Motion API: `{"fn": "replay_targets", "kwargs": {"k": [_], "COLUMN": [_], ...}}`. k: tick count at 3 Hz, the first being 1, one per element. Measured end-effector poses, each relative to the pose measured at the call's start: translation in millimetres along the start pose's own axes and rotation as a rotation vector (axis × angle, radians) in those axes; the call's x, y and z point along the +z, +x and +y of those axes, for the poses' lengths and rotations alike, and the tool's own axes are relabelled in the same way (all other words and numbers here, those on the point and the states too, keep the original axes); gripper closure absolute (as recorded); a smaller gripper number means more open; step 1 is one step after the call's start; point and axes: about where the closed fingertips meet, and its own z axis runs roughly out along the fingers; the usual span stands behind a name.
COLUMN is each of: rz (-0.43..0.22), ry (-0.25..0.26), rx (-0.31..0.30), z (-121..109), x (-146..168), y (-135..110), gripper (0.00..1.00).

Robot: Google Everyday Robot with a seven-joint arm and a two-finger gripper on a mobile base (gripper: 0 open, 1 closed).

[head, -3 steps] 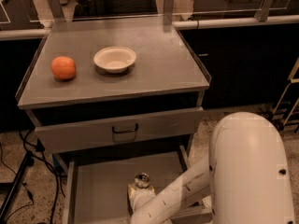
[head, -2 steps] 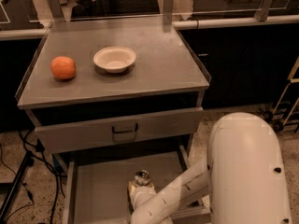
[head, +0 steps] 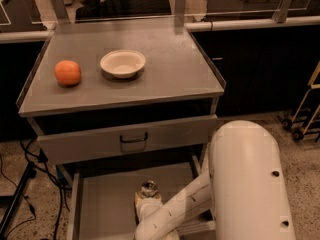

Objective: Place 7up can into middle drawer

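White gripper (head: 146,200) low inside the pulled-out middle drawer (head: 102,204), holding a shiny-topped metal can (head: 148,186) right at its tip over the flat grey floor, round orange (head: 67,72) and smooth white bowl (head: 123,63) on the matte grey top (head: 170,74)

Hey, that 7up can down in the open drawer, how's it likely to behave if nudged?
The 7up can seems upright in the middle drawer, held by the gripper; once let go, a high nudge would probably tip it. Being round, it would likely roll on the flat floor. Its shiny metal looks slippery.
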Motion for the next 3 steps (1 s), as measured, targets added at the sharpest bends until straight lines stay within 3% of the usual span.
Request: {"fn": "replay_targets", "kwargs": {"k": [1,3], "rz": [-0.011,-0.011], "ry": [0.013,0.013], "rx": [-0.005,-0.005], "z": [0.9,0.9], "x": [-2.8,-2.8], "y": [-1.7,-1.7], "gripper": [1.00,0.58]}}
